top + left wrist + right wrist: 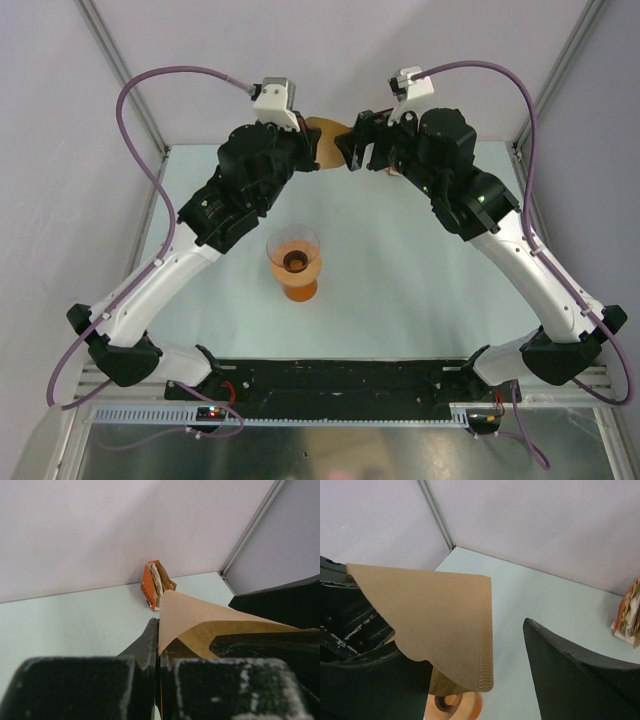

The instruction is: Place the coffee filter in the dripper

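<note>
Both arms extend forward, elbows out, wrists converging at centre. Left gripper [316, 152]: jaws clamped on the coffee filter [435, 615]. Right gripper [352, 150]: jaws wide apart; contact with the filter unclear.

Orange filter pack [155, 586] on pale table [75, 625]

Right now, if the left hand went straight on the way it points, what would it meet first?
Probably the pale back wall straight ahead; depth is unclear, so this is not certain.

The dripper [294, 262] stood mid-desk [400, 290]. Behind it and above the desk, the coffee filter [323, 136] sat between the left tool [314, 150] and the right tool [349, 150].
</note>
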